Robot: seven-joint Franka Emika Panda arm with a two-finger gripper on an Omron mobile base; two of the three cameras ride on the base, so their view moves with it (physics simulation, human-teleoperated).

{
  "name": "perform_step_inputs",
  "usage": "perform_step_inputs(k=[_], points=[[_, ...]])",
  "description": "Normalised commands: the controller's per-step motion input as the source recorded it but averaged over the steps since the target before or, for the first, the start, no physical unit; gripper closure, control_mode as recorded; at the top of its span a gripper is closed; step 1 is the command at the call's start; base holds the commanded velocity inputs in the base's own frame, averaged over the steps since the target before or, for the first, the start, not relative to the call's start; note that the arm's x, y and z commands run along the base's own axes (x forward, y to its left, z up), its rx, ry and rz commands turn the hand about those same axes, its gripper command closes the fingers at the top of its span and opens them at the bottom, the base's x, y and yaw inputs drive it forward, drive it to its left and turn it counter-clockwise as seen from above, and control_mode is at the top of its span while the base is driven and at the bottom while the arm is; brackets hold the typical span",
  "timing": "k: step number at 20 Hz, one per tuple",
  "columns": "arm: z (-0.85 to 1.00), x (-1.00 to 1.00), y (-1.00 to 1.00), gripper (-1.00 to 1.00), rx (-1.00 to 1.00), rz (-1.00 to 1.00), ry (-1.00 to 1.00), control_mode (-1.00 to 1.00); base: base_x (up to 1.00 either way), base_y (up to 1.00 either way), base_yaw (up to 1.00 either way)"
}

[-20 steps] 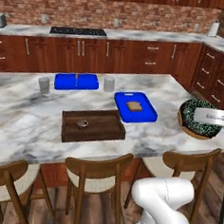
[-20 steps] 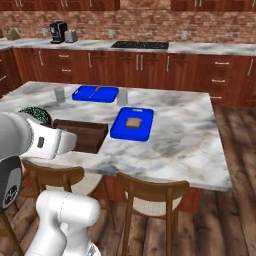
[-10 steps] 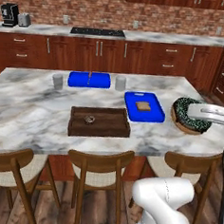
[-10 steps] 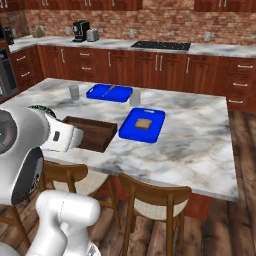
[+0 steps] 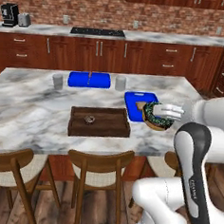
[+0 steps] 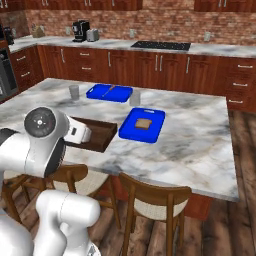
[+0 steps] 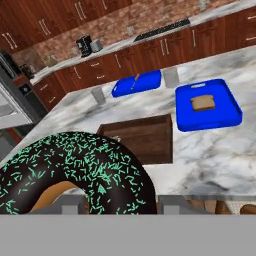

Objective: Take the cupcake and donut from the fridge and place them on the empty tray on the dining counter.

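A red brick wall (image 5: 107, 16) was seen behind a long wall counter (image 5: 53, 31) with a pale marble top and red-brown cabinets (image 5: 109, 54) with metal handles. A black stovetop (image 5: 97, 32) was set into that counter, and a coffee machine (image 5: 8, 14) stood at its left end. The floor (image 6: 220, 220) was laid in dark wood planks. Wooden stools (image 5: 97, 172) with pale seats were ranged in the foreground. Lighting was even.

Tray (image 5: 99, 122) on counter (image 5: 33, 112), cupcake (image 5: 89, 119) in it; board with toast (image 5: 139, 105) right of tray; stools (image 5: 98, 167) before counter; donut (image 5: 156, 115) in end effector (image 5: 167, 111) above right edge.
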Motion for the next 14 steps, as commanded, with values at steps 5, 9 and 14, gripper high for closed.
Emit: perform_step_inputs(k=[5,9,14], points=[[-0.52,1.0,0.37,1.0,0.0,-0.06,0.18,-1.0,0.0,0.0,0.0],[-0.67,1.0,0.08,1.0,0.0,0.0,0.14,-1.0,0.0,0.0,0.0],[-0.48,1.0,0.0,1.0,0.0,0.0,0.11,-1.0,0.0,0.0,0.0]])
